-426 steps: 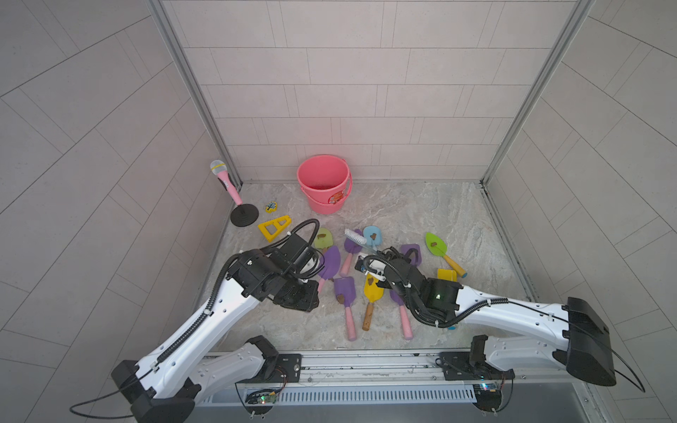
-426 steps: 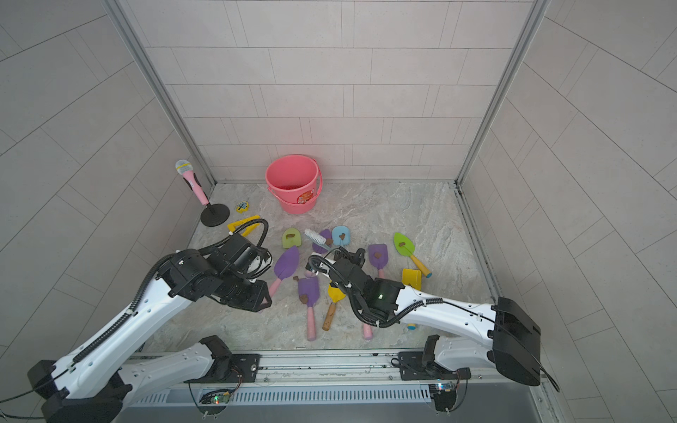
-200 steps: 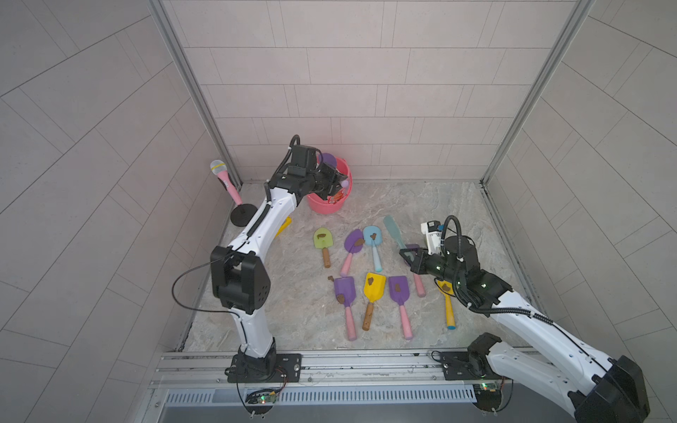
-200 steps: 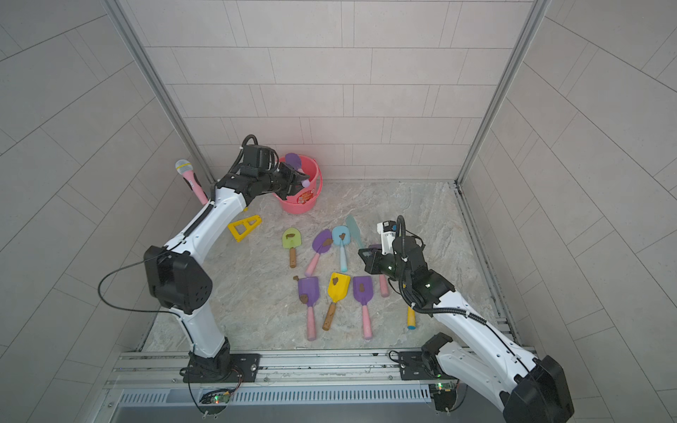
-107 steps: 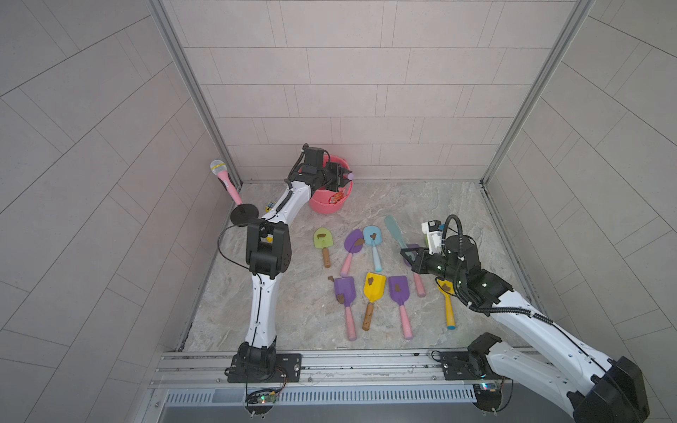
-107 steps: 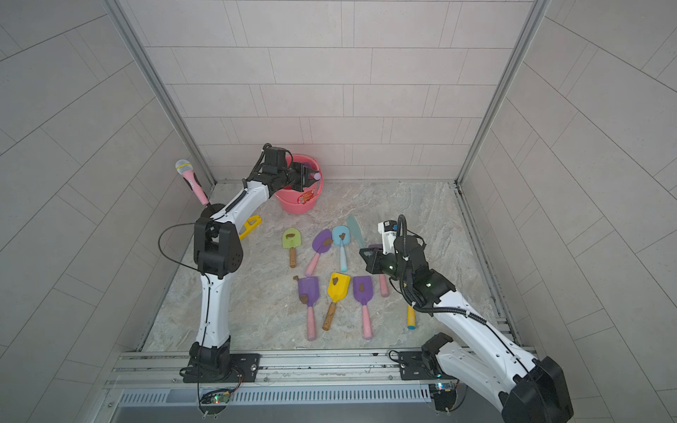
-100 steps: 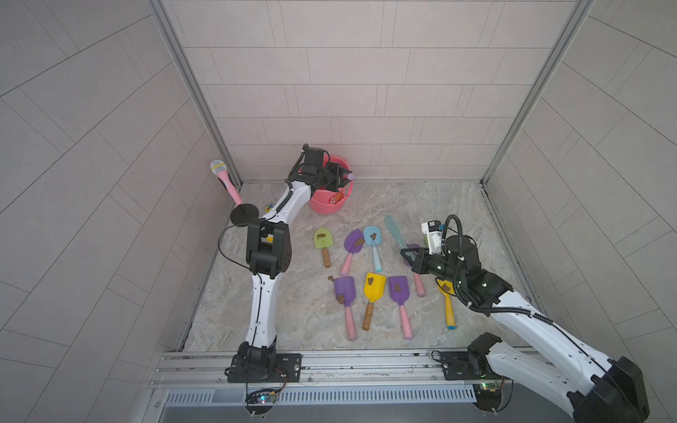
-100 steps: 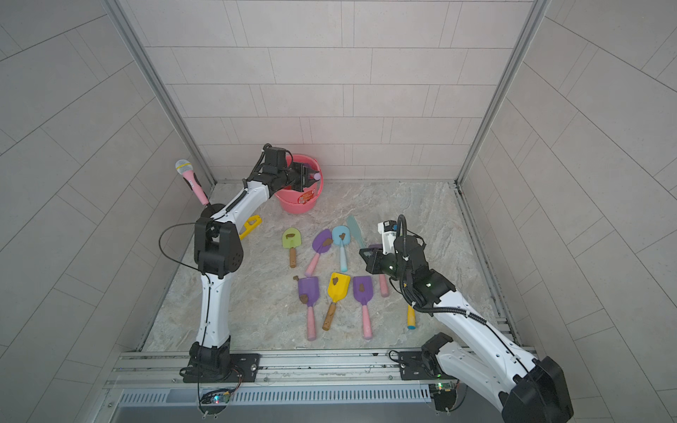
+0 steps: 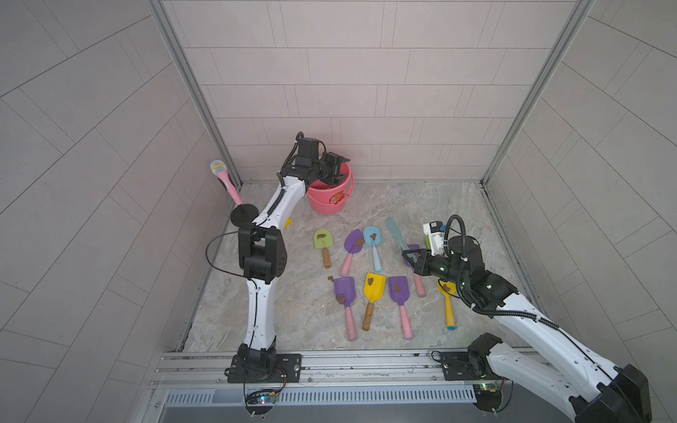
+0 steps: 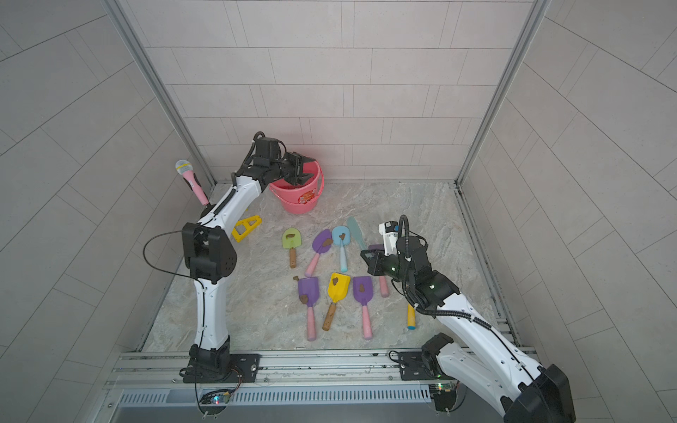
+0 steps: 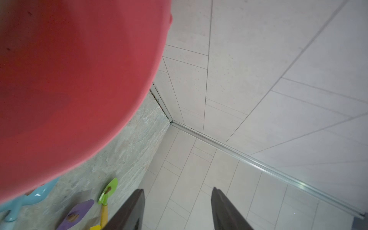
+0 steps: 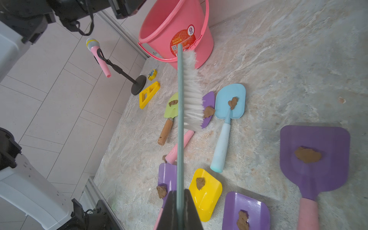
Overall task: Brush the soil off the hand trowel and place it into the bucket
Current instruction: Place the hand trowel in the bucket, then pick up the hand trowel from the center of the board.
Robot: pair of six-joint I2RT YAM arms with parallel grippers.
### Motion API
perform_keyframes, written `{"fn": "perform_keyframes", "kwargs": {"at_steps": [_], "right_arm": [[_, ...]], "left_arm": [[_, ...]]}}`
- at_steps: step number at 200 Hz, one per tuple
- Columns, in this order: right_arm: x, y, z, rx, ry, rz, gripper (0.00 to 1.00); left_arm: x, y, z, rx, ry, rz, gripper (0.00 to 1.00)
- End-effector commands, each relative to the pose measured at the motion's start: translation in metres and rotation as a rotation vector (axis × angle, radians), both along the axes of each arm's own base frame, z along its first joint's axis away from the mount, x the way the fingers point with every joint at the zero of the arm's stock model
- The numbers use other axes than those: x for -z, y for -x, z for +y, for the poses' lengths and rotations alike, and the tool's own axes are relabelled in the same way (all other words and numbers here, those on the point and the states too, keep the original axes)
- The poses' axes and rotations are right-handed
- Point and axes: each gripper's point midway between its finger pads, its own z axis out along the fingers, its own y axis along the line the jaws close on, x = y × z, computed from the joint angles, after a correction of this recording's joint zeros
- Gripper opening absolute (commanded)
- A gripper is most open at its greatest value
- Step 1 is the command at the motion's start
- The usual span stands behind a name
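Observation:
The coral-pink bucket (image 9: pixel 331 205) (image 10: pixel 302 205) (image 12: pixel 179 23) stands at the back of the floor. My left gripper (image 9: pixel 339 166) (image 10: pixel 307 169) (image 11: pixel 177 191) hangs over its rim, open, nothing between the fingers; the bucket wall (image 11: pixel 69 79) fills the left part of the left wrist view. Several hand trowels lie on the floor, among them a green one (image 9: pixel 322 238), a blue one (image 12: pixel 231 101) and a yellow one (image 9: pixel 374 287), each with a soil lump (image 12: pixel 307 155) on its blade. My right gripper (image 9: pixel 406 254) (image 10: pixel 366 256) (image 12: pixel 180 192) is shut on a teal brush (image 9: pixel 395 230) (image 12: pixel 190 89), held above the trowels.
A pink toy microphone (image 9: pixel 223 179) on a black stand sits by the left wall. A yellow triangle (image 10: pixel 246 227) lies near it. A loose soil lump (image 9: pixel 330 278) rests on the floor. Tiled walls close three sides; a metal rail (image 9: pixel 329 366) runs along the front.
The left gripper has opened over the bucket, and the purple trowel it held no longer shows. The right arm and the brush have moved to the right.

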Motion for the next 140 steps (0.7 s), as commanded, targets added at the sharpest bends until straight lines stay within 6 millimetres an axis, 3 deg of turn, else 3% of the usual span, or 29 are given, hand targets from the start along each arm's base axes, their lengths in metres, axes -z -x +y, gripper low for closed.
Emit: {"fn": "perform_keyframes", "kwargs": {"at_steps": [1,26,59,77,104,140], "right_arm": [[-0.021,0.004,-0.003,0.015,-0.042,-0.024,0.0],[-0.024,0.009,-0.004,0.013,-0.057,-0.017,0.0],[-0.026,0.015,-0.006,0.013,-0.062,-0.008,0.0],[-0.022,0.017,-0.007,0.012,-0.058,0.004,0.0],[-0.013,0.019,-0.009,0.015,-0.046,0.02,0.0],[-0.009,0.023,-0.011,0.022,-0.057,0.028,0.0]], "left_arm": [[-0.067,0.059,0.028,0.062,-0.232,-0.209,0.53],[-0.066,0.114,0.059,0.079,-0.482,-0.262,0.49],[-0.021,0.187,0.093,0.117,-0.796,-0.225,0.45],[0.006,0.219,0.1,0.15,-0.962,-0.206,0.44],[0.053,0.246,0.091,0.237,-1.122,-0.179,0.44],[0.116,0.25,0.071,0.343,-1.132,-0.128,0.43]]}}
